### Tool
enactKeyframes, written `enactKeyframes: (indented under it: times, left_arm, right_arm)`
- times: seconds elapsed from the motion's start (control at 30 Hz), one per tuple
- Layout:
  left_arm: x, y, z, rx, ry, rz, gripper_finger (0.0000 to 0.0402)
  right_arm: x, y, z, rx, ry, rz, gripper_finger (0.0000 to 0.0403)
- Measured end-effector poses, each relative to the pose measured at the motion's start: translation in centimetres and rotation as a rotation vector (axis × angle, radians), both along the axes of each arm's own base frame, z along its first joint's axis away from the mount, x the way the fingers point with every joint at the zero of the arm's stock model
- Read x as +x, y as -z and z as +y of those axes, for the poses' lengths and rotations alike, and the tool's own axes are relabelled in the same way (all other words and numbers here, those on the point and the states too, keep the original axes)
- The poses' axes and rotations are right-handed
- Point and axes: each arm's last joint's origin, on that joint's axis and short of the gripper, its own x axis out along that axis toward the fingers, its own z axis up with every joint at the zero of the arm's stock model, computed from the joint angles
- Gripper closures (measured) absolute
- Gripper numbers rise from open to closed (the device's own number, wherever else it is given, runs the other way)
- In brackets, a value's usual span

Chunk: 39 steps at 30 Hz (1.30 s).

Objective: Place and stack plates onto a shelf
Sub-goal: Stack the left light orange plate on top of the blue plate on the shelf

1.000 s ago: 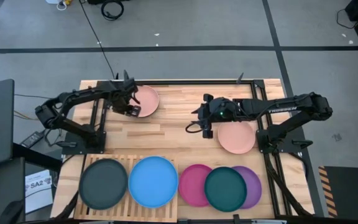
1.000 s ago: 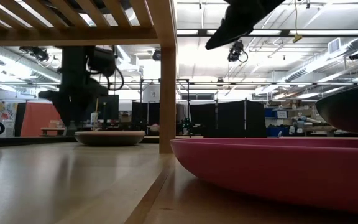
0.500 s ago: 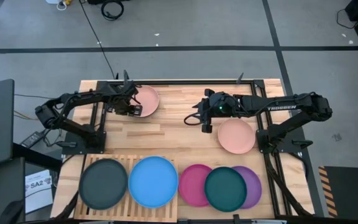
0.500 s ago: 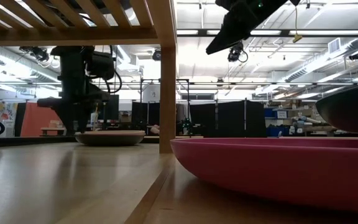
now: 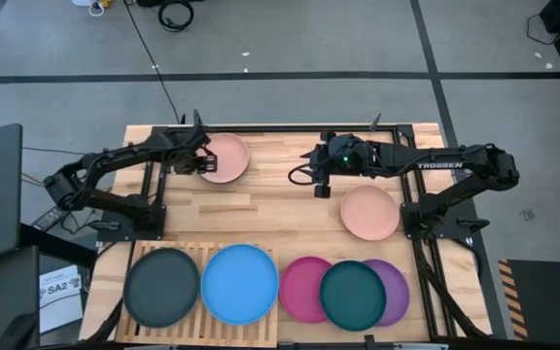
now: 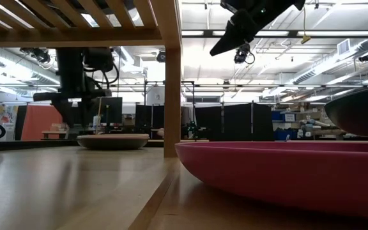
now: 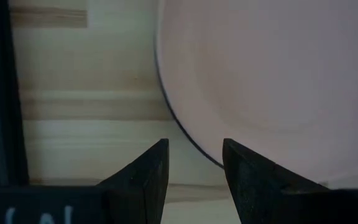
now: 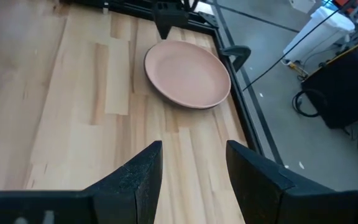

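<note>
Salmon-pink plates lie on the far half of the butcher-block worktop (image 5: 270,199): one plate (image 5: 224,157) at the far left, a second pink plate (image 5: 369,213) toward the right. On the slatted wooden shelf (image 5: 197,255) at the near edge, a black plate (image 5: 161,287) and a blue plate (image 5: 240,284) are set side by side. Just right of the shelf, a teal plate (image 5: 352,295) overlaps a magenta plate (image 5: 302,288) and a purple plate (image 5: 393,290).

The left claw (image 5: 189,163) is held at the left rim of the far pink plate, its fingers (image 7: 148,177) parted and empty. The right claw (image 5: 321,186) hangs above bare wood, also parted and holding nothing. Grey floor with dark lines surrounds the worktop.

Since a second ago, the right claw has been drawn away from the second pink plate, which is left uncovered; the left claw has shifted slightly along the rim.

Only the low view shows the room: ceiling lights, dark partitions, and the magenta plate's rim close up.
</note>
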Motion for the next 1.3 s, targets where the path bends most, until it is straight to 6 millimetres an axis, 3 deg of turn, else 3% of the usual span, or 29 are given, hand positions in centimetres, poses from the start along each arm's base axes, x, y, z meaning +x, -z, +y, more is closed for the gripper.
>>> enactKeyframes:
  times: [0.47,1.3]
  left_arm:
    - [-0.3,3.0,-0.1,0.085,-0.168,-0.118,0.0244]
    - [0.4,4.1,0.2,0.07,-0.158,-0.119,0.0248]
  right_arm:
    - [-0.1,0.0,-0.4,-0.011,0.006,0.006,0.022]
    - [-0.1,0.0,-0.4,-0.01,0.006,0.007,0.022]
